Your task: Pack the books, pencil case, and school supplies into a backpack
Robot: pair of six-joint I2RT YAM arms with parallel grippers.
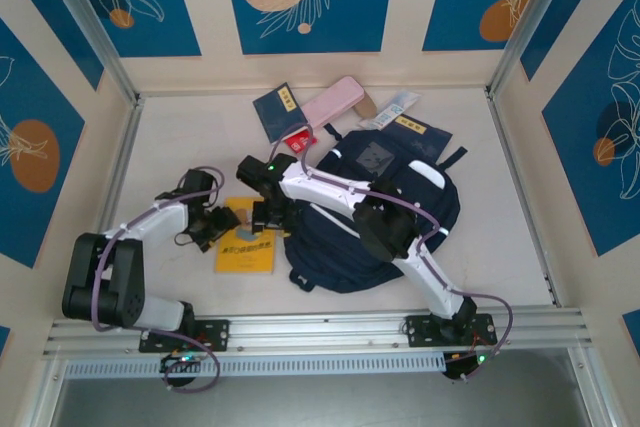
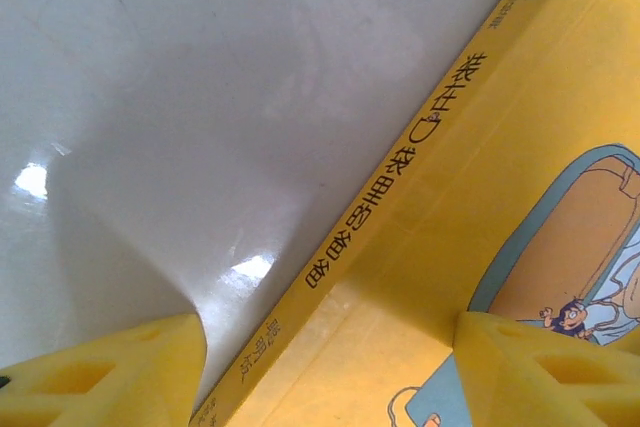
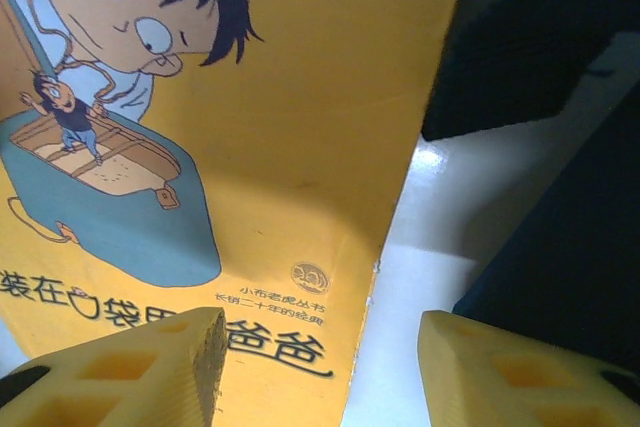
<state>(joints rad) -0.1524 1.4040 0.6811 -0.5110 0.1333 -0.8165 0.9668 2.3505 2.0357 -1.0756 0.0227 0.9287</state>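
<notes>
Fingers [image 2: 110, 372] of the left gripper [image 1: 205, 227] and right gripper [image 1: 268, 213] are partly open over the yellow book [image 1: 245, 252], 9 o'clock from the backpack [image 1: 330, 257], maybe to pinch its edges.

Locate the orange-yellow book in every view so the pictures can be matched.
Top external: orange-yellow book lies low-centre, just left of the backpack.
Left wrist: it fills the right side, spine running diagonally.
Right wrist: its cover fills the left and centre.
Shared landmark: the white table bordering the book's edge.
</notes>
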